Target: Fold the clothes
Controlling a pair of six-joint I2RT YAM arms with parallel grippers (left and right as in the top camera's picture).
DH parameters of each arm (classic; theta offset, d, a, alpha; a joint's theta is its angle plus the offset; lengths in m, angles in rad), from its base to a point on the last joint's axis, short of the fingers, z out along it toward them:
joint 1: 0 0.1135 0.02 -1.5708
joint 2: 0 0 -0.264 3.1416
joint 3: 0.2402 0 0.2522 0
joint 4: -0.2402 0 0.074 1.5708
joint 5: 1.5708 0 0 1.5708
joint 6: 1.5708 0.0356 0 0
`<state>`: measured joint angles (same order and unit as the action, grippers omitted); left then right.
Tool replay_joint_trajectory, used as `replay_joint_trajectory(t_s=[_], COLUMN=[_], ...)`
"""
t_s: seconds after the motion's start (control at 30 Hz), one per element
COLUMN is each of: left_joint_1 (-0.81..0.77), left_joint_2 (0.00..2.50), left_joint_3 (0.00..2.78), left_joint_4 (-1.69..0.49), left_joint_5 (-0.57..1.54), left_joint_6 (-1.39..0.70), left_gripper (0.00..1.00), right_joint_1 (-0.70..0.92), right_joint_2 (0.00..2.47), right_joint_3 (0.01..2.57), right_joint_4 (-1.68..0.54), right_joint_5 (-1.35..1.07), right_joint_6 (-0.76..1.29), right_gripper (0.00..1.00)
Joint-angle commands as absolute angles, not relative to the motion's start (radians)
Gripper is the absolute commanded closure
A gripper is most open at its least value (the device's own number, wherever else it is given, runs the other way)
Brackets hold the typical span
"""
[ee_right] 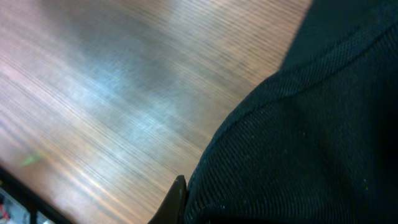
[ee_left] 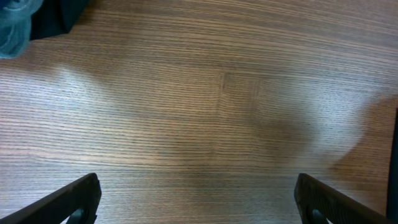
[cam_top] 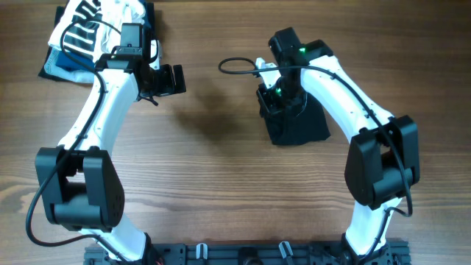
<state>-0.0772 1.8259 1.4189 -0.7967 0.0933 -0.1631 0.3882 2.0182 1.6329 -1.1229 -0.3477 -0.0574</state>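
The black garment (cam_top: 298,124) lies folded into a small compact rectangle on the wooden table, right of centre. My right gripper (cam_top: 274,101) is shut on the garment's upper left part and holds it up above the table. In the right wrist view the black ribbed fabric (ee_right: 298,137) fills the right side and presses against the one visible finger of the right gripper (ee_right: 185,204); the other finger is hidden under the cloth. My left gripper (cam_top: 168,79) is open and empty above bare wood, well left of the garment. Its two fingers (ee_left: 198,202) are spread wide with only table between them.
A stack of striped black-and-white, white and blue garments (cam_top: 88,33) sits at the table's far left corner, behind the left gripper; its blue and black edge shows in the left wrist view (ee_left: 25,22). A black cable (cam_top: 235,66) loops off the right arm.
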Motion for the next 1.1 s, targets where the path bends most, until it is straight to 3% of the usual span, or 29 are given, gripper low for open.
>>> replay_joint_trajectory(t_s=[0.0, 0.23, 0.27, 0.37, 0.4, 0.57, 0.67, 0.83, 1.07], left_joint_1=[-0.075, -0.070, -0.067, -0.064, -0.063, -0.062, -0.062, -0.064, -0.116], left_joint_2=[1.813, 1.813, 1.813, 1.813, 1.813, 1.813, 1.813, 1.813, 1.839], left_joint_3=[1.425, 1.425, 1.425, 1.425, 1.425, 1.425, 1.425, 1.425, 1.425], left_joint_4=[-0.794, -0.790, -0.789, -0.790, -0.790, -0.786, -0.786, -0.786, -0.785], left_joint_5=[0.065, 0.043, 0.043, 0.043, 0.043, 0.043, 0.038, 0.054, 0.351], left_joint_6=[-0.165, -0.165, -0.165, -0.165, -0.165, -0.165, -0.164, -0.164, -0.055], left_gripper=[0.00, 0.00, 0.00, 0.00, 0.00, 0.00, 0.00, 0.00, 0.00], right_joint_1=[0.438, 0.507, 0.507, 0.505, 0.505, 0.477, 0.452, 0.393, 0.173], right_joint_2=[2.013, 2.012, 2.012, 2.012, 2.011, 1.958, 1.917, 1.899, 1.898], right_joint_3=[1.634, 1.634, 1.634, 1.634, 1.639, 1.774, 1.851, 1.844, 1.843], right_joint_4=[-1.142, -1.087, -1.071, -1.065, -1.068, -1.171, -1.198, -1.166, -1.097], right_joint_5=[-0.410, -0.334, -0.334, -0.340, -0.340, -0.358, -0.324, -0.203, -0.221], right_joint_6=[-0.078, -0.015, -0.008, -0.008, -0.007, 0.000, 0.003, 0.042, 0.134], right_gripper=[0.96, 0.94, 0.88, 0.43, 0.33, 0.07, 0.01, 0.01, 0.00])
